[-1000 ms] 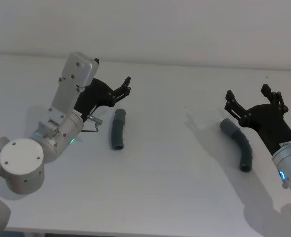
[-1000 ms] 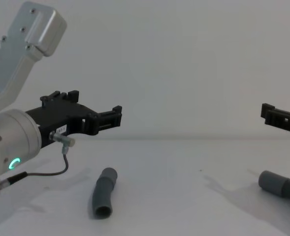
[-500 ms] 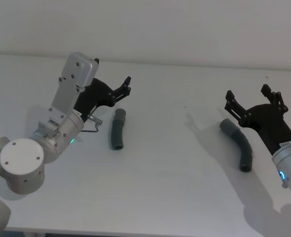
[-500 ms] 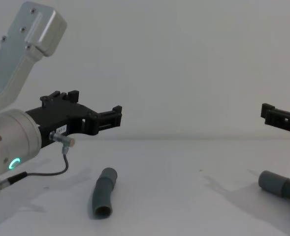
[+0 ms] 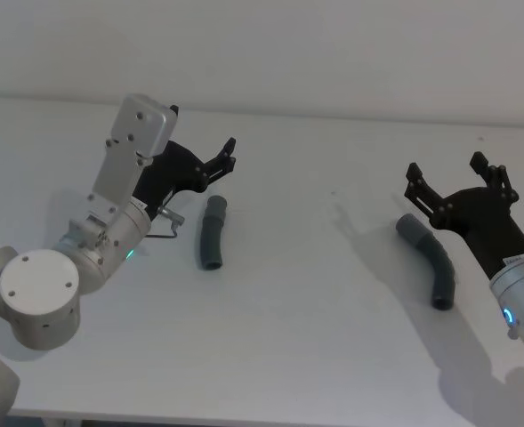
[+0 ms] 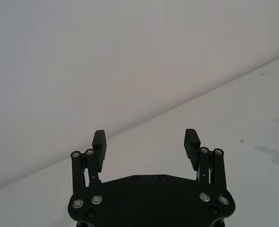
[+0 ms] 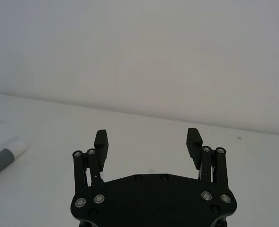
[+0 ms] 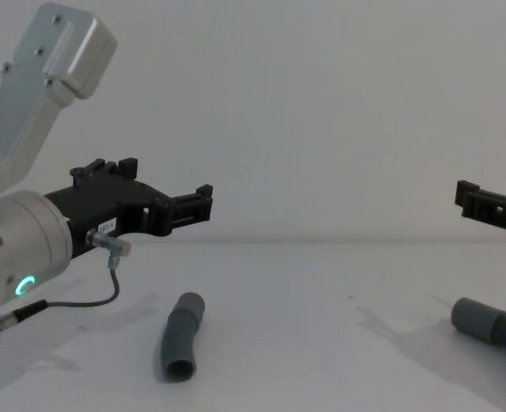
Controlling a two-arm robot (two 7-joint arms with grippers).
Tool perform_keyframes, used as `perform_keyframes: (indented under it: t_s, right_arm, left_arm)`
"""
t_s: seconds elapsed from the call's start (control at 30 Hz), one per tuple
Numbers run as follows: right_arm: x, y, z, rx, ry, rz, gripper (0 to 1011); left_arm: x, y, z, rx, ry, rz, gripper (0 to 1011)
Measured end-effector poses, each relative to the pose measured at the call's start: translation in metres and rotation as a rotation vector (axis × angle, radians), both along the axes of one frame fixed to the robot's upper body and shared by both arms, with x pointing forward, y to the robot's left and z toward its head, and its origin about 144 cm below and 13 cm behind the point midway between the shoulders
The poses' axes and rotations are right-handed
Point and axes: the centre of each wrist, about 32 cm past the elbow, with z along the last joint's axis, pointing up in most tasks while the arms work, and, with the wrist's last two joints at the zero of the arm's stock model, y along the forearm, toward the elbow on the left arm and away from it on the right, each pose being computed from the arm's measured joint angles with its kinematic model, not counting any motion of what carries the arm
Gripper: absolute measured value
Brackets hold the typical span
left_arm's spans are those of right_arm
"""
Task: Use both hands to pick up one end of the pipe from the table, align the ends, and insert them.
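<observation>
Two dark grey pipe pieces lie apart on the white table (image 5: 315,311). The left pipe piece (image 5: 213,233) shows its hollow end toward me in the chest view (image 8: 181,336). My left gripper (image 5: 228,155) hangs open above the table just behind and left of that piece, with nothing between its fingers (image 6: 146,139). At the right lies the curved right pipe piece (image 5: 431,261), grey cuff pointing away from me. My right gripper (image 5: 447,169) hovers open over its far end, holding nothing (image 7: 148,137). In the right wrist view a grey cuff with a white tip (image 7: 6,157) lies off to the side.
A thin black cable with a silver plug (image 5: 167,224) loops from my left wrist close to the left pipe piece. A plain white wall (image 5: 333,44) rises behind the table. Bare tabletop lies between the two pipe pieces.
</observation>
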Motion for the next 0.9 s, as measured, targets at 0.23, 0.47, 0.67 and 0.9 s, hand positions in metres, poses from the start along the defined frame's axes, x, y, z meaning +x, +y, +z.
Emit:
perform_keyframes:
  t_s: [0.23, 0.47, 0.67, 0.9]
  right_arm:
    - [0.000, 0.000, 0.000, 0.000, 0.000, 0.000, 1004]
    - [0.000, 0.000, 0.000, 0.000, 0.000, 0.000, 1004]
    - [0.000, 0.000, 0.000, 0.000, 0.000, 0.000, 1004]
    - [0.000, 0.000, 0.000, 0.000, 0.000, 0.000, 1004]
  left_arm:
    - [0.000, 0.000, 0.000, 0.000, 0.000, 0.000, 1000]
    - [0.000, 0.000, 0.000, 0.000, 0.000, 0.000, 1000]
    - [-0.002, 0.000, 0.003, 0.004, 0.010, 0.010, 1000]
    - [-0.009, 0.000, 0.014, 0.025, 0.063, 0.039, 1000]
